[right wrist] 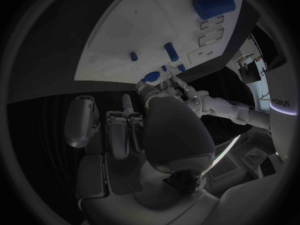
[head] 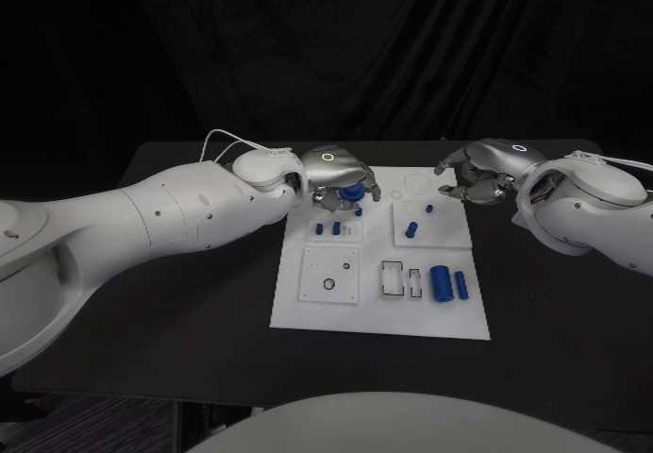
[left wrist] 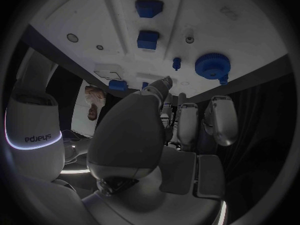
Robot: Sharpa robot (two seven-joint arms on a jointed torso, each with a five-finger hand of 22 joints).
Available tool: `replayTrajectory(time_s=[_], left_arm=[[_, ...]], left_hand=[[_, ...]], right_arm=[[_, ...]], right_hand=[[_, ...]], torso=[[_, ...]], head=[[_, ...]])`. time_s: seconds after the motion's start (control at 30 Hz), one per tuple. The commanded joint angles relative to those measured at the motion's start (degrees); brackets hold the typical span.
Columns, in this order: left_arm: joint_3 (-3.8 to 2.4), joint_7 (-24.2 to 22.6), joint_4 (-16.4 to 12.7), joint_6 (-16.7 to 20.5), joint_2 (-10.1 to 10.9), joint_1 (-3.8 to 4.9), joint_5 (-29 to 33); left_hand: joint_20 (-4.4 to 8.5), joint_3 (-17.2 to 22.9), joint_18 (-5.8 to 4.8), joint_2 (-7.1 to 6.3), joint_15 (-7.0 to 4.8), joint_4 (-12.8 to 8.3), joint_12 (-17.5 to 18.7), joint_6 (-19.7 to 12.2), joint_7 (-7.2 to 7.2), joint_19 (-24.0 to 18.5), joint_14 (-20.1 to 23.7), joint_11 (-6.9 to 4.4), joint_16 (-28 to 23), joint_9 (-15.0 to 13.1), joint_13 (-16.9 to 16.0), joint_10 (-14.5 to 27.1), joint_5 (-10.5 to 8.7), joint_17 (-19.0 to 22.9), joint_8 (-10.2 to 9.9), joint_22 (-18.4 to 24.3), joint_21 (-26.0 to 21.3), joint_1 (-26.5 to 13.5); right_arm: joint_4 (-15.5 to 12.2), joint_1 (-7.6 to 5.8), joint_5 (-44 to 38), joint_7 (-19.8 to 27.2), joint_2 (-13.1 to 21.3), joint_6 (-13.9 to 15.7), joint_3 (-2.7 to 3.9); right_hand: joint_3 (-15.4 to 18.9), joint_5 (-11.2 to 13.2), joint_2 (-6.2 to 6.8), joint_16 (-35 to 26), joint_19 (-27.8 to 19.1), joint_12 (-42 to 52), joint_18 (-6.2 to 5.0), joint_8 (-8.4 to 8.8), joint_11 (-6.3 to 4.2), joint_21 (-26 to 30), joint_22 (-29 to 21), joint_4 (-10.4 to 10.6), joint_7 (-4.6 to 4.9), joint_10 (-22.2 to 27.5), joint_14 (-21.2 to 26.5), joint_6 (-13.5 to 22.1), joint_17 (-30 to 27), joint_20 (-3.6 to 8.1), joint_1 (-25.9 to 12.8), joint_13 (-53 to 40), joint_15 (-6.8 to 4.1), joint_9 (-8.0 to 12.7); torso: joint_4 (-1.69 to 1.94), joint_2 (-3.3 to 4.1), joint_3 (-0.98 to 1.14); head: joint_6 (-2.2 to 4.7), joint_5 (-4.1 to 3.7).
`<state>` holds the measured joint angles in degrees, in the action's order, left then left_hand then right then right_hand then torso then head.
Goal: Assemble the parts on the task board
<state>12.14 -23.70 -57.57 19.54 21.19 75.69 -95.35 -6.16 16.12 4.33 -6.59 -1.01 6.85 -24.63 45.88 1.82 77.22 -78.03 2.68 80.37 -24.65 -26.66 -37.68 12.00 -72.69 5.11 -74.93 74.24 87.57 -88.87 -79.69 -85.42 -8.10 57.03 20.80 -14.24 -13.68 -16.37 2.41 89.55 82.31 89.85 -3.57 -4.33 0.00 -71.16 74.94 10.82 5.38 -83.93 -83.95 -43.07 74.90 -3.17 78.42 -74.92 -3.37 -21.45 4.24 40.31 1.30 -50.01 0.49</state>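
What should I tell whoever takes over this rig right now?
Left robot hand: over the blue gear at the far left corner of the task board; grip cannot be told.
Right robot hand: open, holding nothing, at the board's far right edge.
Two small blue pegs stand just nearer than the gear; two blue cylinders lie loose at the near right.
Done: nothing clearly finished. Left: gear, cylinders, remaining small pieces.

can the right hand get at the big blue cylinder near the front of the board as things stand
Probably yes. The big blue cylinder lies uncovered on the task board, nothing over it. The right hand hovers at the board's far edge holding nothing, so it would need to draw back toward the robot.
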Motion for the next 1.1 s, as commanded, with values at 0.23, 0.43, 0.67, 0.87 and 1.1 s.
replayTrajectory(time_s=[0.23, 0.43, 0.67, 0.87, 1.1], left_arm=[[-0.06, 3.0, 0.3, -5.5, -0.9, 0.14, -0.7], [-0.06, 3.4, 0.6, -6.6, -1.3, 0.12, -0.7], [-0.06, 3.7, 1.3, -7.0, -1.8, 0.09, -0.7], [-0.06, 3.8, 2.3, -7.3, -2.3, 0.03, -0.7], [-0.05, 3.9, 3.8, -8.0, -3.0, -0.18, -0.7]], left_hand=[[-0.01, -0.5, -0.41, -0.48, 0.51, -0.3, -0.7, 0.8, -1.03, 0.8, -0.1, 0.52, 0.3, -0.3, -0.6, -0.6, 1.27, 0.0, 0.5, -9.8, 0.4, -1.0], [0.01, -0.4, -0.45, -0.43, 0.64, -0.4, -0.9, 1.2, -1.34, 1.0, -0.2, 0.61, 0.4, -0.4, -0.9, -1.1, 1.54, -0.1, 0.6, -9.9, 0.5, -1.0], [0.03, -0.2, -0.44, -0.44, 0.67, -0.5, -0.9, 1.5, -1.51, 1.0, -0.2, 0.64, 0.4, -0.5, -1.0, -1.3, 1.93, 0.0, 0.7, -9.9, 0.5, -0.9], [0.09, 0.5, -0.42, -0.23, 0.60, -1.1, -1.3, 1.8, -1.72, 1.0, 0.1, 0.64, 0.2, -0.6, -1.5, -2.2, 2.83, 0.4, 0.6, -9.9, 0.4, -0.3], [0.16, 1.0, -0.42, -0.18, 0.55, -1.5, -1.8, 2.2, -1.94, 1.0, 0.1, 0.57, 0.1, -0.8, -2.2, -3.0, 3.29, 0.5, 0.7, -9.9, 0.3, -0.2]], right_arm=[[-0.1, 0.11, -0.2, -0.2, -0.1, 1.1, 0.04], [-0.1, 0.11, -0.2, -0.2, -0.3, 1.1, 0.04], [0.0, 0.11, -0.2, -0.1, -0.5, 1.1, 0.04], [0.0, 0.11, -0.2, -0.1, -0.6, 1.1, 0.04], [0.1, 0.11, -0.2, 0.0, -0.8, 1.0, 0.04]], right_hand=[[0.0, 0.1, -0.49, -0.2, -0.4, 0.2, -0.39, 0.23, 0.27, 0.2, 9.8, -0.3, 0.05, -6.1, -5.9, -0.3, 14.7, -0.10, -0.1, -15.1, 0.27, 0.1], [0.0, 0.1, -0.49, -0.2, -0.4, 0.2, -0.39, 0.23, 0.27, 0.2, 9.8, -0.3, 0.05, -6.1, -5.9, -0.3, 14.7, -0.10, -0.1, -15.1, 0.27, 0.1], [0.0, 0.1, -0.44, -0.3, -0.4, 0.2, -0.40, 0.23, 0.26, 0.3, 9.8, -0.4, 0.05, -6.1, -5.8, -0.4, 14.7, -0.10, -0.2, -15.1, 0.26, 0.2], [0.0, 0.1, -0.44, -0.3, -0.4, 0.2, -0.40, 0.23, 0.26, 0.3, 9.8, -0.4, 0.05, -6.1, -5.8, -0.4, 14.7, -0.10, -0.2, -15.1, 0.26, 0.2], [0.0, 0.1, -0.44, -0.3, -0.4, 0.2, -0.40, 0.23, 0.26, 0.3, 9.8, -0.4, 0.05, -6.1, -5.8, -0.4, 14.7, -0.10, -0.2, -15.1, 0.26, 0.2]], torso=[[0.14, -0.07, -0.01], [-0.10, 0.05, -0.01], [-0.05, -0.06, -0.02], [-0.01, -0.05, -0.07], [0.06, -0.07, -0.04]], head=[[0.01, -0.20], [0.01, 0.09], [0.01, -0.06], [0.01, -0.12], [0.01, -0.37]])
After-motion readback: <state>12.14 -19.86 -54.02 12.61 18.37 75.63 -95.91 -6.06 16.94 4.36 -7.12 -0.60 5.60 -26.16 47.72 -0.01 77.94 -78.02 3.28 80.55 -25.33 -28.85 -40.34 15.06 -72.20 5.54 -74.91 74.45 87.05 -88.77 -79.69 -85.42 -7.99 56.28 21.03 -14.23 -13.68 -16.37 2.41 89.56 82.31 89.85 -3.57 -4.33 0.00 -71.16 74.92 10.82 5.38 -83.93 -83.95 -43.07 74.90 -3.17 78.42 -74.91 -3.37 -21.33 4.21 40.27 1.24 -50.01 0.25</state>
